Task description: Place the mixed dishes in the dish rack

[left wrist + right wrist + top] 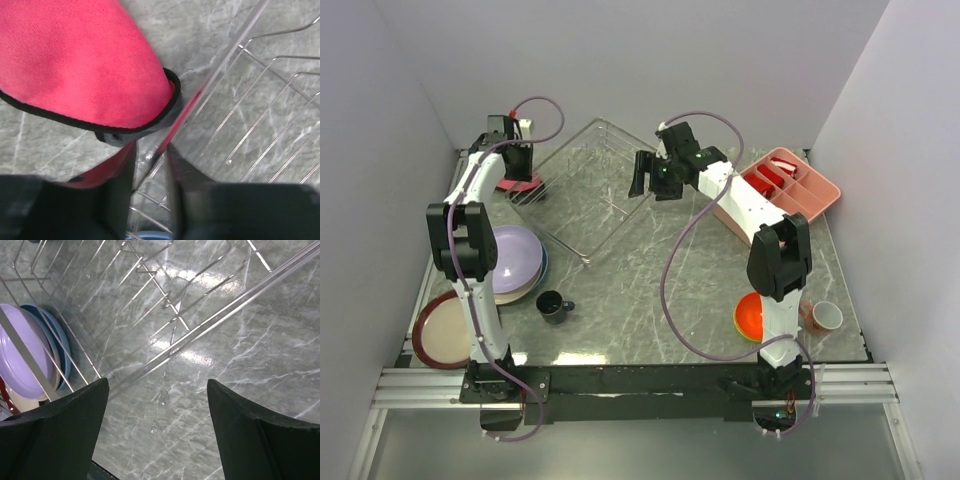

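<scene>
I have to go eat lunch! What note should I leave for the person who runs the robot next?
Left tool: jaws narrow, astride the dish rack rim beside the red cloth; firm grip unclear.
Right tool: open, empty, over the table by the rack.
Left side: lavender plate on light-blue plate, cream plate, dark blue mug.
Right side: orange bowl, pink cup.
Done: nothing loaded.
Left: every dish.
</scene>
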Controlling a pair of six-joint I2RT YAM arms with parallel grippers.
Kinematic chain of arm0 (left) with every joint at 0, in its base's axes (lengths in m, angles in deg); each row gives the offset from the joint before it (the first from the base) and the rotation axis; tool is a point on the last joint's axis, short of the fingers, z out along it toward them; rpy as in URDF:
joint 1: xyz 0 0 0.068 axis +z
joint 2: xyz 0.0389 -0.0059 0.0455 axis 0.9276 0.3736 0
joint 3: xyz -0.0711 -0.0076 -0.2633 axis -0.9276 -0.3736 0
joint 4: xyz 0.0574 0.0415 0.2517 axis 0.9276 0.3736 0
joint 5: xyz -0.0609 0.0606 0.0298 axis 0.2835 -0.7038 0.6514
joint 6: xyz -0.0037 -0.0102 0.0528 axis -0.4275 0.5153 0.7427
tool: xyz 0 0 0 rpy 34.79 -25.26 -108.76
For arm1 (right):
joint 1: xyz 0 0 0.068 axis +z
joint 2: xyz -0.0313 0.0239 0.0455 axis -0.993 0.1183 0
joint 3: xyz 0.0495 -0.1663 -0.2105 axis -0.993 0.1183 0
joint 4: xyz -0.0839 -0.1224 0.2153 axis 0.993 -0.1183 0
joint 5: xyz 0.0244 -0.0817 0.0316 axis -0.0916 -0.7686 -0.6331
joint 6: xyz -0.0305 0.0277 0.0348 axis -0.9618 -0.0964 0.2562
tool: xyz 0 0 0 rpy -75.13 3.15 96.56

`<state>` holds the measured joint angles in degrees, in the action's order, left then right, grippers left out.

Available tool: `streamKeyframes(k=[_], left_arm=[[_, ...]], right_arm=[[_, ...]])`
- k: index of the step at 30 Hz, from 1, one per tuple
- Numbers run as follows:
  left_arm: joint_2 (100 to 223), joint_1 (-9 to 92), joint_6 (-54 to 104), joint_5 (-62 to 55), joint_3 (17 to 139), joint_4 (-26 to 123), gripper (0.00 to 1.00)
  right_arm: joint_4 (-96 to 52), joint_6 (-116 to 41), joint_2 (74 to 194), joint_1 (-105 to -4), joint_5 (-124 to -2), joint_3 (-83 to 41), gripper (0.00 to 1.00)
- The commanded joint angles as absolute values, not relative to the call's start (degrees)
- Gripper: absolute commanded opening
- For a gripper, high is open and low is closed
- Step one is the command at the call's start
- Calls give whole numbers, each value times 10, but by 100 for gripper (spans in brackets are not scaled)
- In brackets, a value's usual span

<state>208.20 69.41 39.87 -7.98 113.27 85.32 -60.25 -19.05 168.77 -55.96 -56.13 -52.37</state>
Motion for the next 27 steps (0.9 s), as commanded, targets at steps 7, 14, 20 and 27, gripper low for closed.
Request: streamKeyframes(k=[7,14,20,27], left_arm=[[1977,610,387,-21,1087,894,17],[1916,587,330,-7,1022,890,15],[1866,557,221,-36,936,877,1],[1821,515,175,-11,863,852,1]], right_arm=[[-631,-196,1708,-533,-686,-546,74],[-643,-209,1641,-531,-791,-465,70],[-613,-266,1592,-533,-840,-453,77],[-581,-345,1558,-535,-873,-441,83]])
